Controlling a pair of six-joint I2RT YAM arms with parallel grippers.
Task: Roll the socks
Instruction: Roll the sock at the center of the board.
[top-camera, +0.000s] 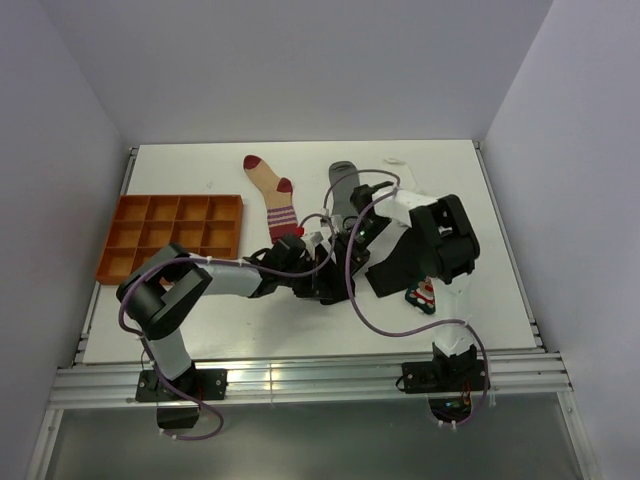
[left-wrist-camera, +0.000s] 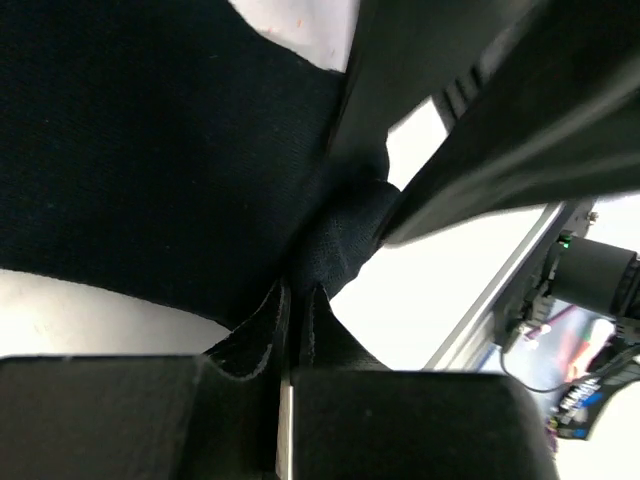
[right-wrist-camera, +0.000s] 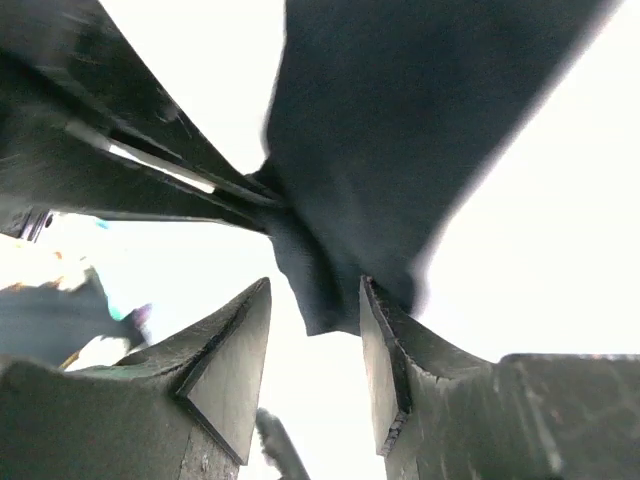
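Note:
A black sock (left-wrist-camera: 150, 150) hangs between my two grippers above the middle of the table. My left gripper (left-wrist-camera: 300, 297) is shut on a bunched fold of it. In the right wrist view the sock (right-wrist-camera: 400, 120) droops from above, and its lower corner sits between the spread jaws of my open right gripper (right-wrist-camera: 315, 290). In the top view the left gripper (top-camera: 322, 275) and right gripper (top-camera: 346, 260) meet tip to tip and hide most of the sock. A beige red-striped sock (top-camera: 270, 195), a grey sock (top-camera: 343, 185) and a teal Christmas sock (top-camera: 422, 297) lie on the table.
An orange compartment tray (top-camera: 125, 215) stands at the left of the white table (top-camera: 500, 200). The right arm's elbow (top-camera: 450, 240) looms over the teal sock. Purple cables loop around both arms. A metal rail (top-camera: 300, 380) runs along the near edge.

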